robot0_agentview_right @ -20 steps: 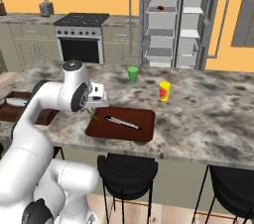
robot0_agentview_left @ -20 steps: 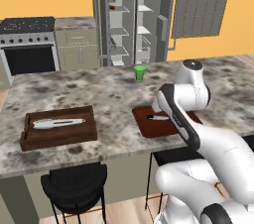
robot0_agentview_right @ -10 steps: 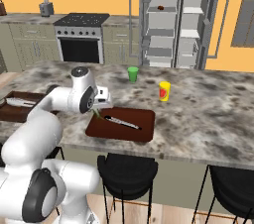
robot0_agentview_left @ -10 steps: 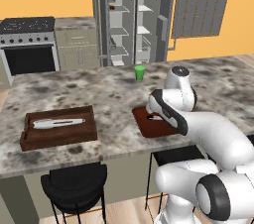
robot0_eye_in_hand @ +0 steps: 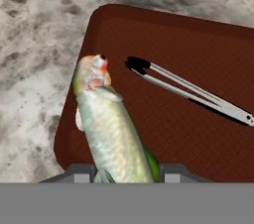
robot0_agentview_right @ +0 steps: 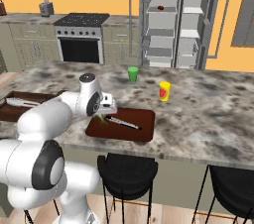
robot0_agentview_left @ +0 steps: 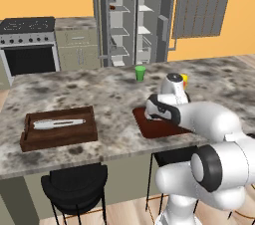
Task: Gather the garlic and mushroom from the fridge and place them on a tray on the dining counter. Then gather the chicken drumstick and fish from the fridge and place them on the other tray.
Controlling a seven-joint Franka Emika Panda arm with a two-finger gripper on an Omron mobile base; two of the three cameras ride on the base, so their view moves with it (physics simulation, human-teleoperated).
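Observation:
My gripper [robot0_eye_in_hand: 126, 172] is shut on the fish [robot0_eye_in_hand: 111, 129], a silvery-green body with a reddish head that points away from the hand. The fish hangs over the left end of the flat reddish-brown tray [robot0_eye_in_hand: 198, 134] on the dining counter [robot0_agentview_left: 109, 94]. Metal tongs [robot0_eye_in_hand: 188, 89] lie on that tray [robot0_agentview_right: 144, 130] to the fish's right. The other tray [robot0_agentview_left: 60, 138], dark brown and deep, sits further left along the counter with a slender silvery-white thing [robot0_agentview_left: 56, 123] in it. The fridge [robot0_agentview_right: 171, 20] stands open behind. I cannot make out garlic, mushroom or chicken drumstick.
A green cup [robot0_agentview_right: 132, 74] and a yellow container [robot0_agentview_right: 164, 90] stand on the counter beyond the flat tray. Black stools [robot0_agentview_right: 128, 171] sit under the counter's near edge. A stove [robot0_agentview_left: 29, 45] is at the back left. Small brown items [robot0_agentview_right: 159, 7] rest on the fridge shelves.
The arm has bent lower and carried the hand with the fish towards the flat tray's left end. Both trays and the tongs have not moved.

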